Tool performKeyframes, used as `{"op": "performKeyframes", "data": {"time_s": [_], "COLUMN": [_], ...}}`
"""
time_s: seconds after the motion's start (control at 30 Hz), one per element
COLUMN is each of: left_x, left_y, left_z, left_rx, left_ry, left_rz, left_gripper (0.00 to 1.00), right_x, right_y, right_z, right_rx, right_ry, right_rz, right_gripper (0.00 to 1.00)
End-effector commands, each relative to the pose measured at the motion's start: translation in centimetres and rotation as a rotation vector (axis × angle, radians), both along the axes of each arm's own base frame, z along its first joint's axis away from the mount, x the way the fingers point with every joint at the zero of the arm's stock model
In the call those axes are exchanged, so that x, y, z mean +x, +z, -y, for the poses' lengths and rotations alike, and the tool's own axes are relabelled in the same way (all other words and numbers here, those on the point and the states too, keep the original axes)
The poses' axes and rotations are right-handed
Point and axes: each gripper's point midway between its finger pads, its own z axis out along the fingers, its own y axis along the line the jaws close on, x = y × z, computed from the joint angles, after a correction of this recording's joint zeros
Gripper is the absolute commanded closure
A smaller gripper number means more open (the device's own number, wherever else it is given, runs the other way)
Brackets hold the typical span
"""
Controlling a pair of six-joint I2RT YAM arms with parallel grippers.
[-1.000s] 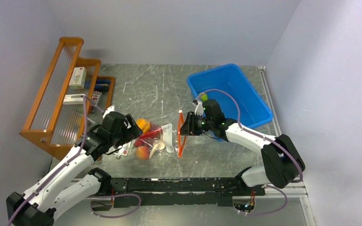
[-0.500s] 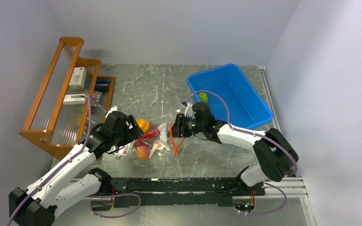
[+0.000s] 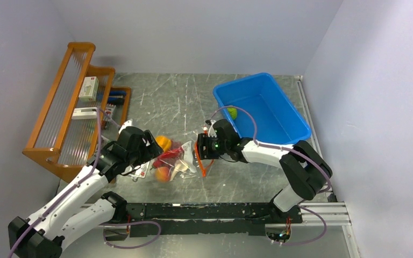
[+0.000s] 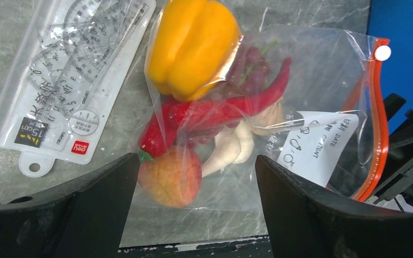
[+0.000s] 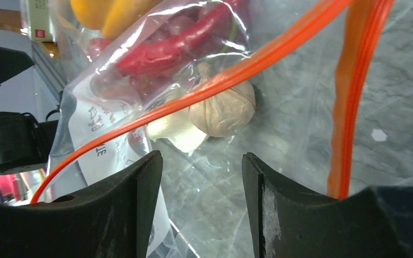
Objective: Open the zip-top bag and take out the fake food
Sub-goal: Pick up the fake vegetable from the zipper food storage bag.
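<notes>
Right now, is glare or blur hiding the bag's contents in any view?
Left wrist: sharp, faint sheen on the zip-top bag over the bell pepper. Right wrist: near zip strip smeared, garlic bulb clear. Top external: even light, fake food tiny.

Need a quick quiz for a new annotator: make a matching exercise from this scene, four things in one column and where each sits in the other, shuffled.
Things
1. long red plastic chilli
2. small green round fruit
3. flat clear packet of rulers
4. small white box

Places
A. in the blue plastic bin
B. on the orange wooden rack
C. inside the clear zip-top bag with the orange strip
D. flat on the grey table, outside the bag

Pairs: 1-C, 2-A, 3-D, 4-B
</notes>
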Motion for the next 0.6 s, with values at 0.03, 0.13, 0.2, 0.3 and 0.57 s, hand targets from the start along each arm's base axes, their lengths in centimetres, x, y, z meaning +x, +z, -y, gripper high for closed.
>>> {"op": "performKeyframes", "data": {"time_s": [0.03, 0.13, 0.2, 0.3, 0.57], "left_x": [0.1, 0.3, 0.5, 0.5, -0.2], "left_y": [-1.4, -2.0, -2.3, -2.6, -4.8], "left_z": [0.6, 0.7, 0.2, -0.1, 0.1], "left_rx": [0.016, 0.042, 0.071, 0.089, 0.078], "left_ry": [-0.044, -0.053, -0.023, -0.002, -0.004], "left_rz": [-0.042, -0.077, -0.096, -0.110, -0.152], "left_gripper": [0.11, 0.18, 0.21, 0.26, 0.46], "right_x": [0.3, 0.3, 0.3, 0.3, 0.3], "right_y": [-0.3, -0.1, 0.3, 0.7, 2.8], "right_z": [1.1, 1.1, 0.8, 0.3, -0.8], "right_rx": [-0.036, -0.022, -0.006, 0.016, 0.135], "right_ry": [-0.010, -0.008, -0.005, -0.001, 0.008], "right_rz": [0.099, 0.119, 0.127, 0.140, 0.231], "right_gripper": [0.43, 0.44, 0.45, 0.47, 0.50]}}
